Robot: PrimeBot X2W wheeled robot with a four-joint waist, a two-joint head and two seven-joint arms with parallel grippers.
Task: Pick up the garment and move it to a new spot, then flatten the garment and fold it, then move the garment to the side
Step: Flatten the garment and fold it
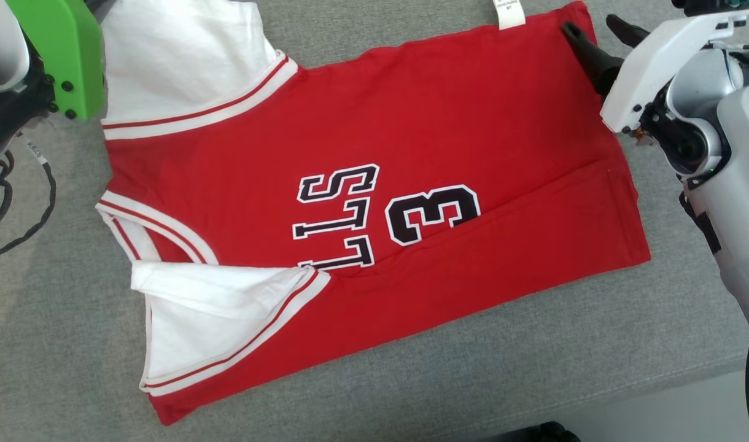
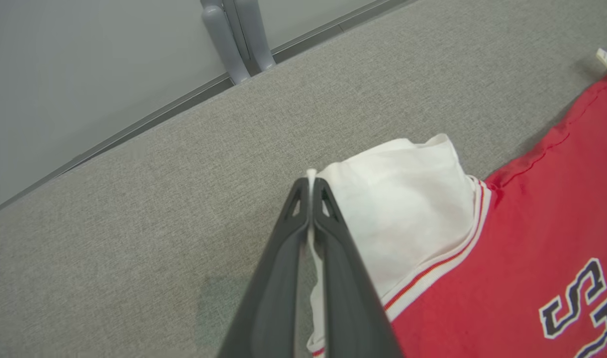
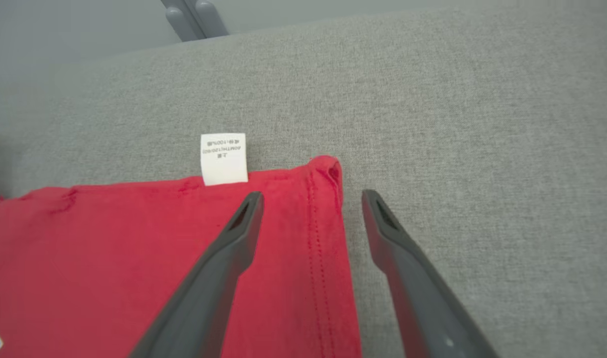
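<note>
- Grey fabric surface (image 1: 411,380), one red jersey (image 1: 436,116) spread across it.
- My left gripper (image 2: 311,189) is pinched tight on the white sleeve (image 2: 403,199) edge, far left.
- My right gripper (image 3: 312,196) is spread wide, straddling the jersey's far right corner beside one label (image 3: 224,158).
- Head view: green housing (image 1: 61,49) hides my left fingers; a fold covers part of the lettering (image 1: 337,215).
</note>
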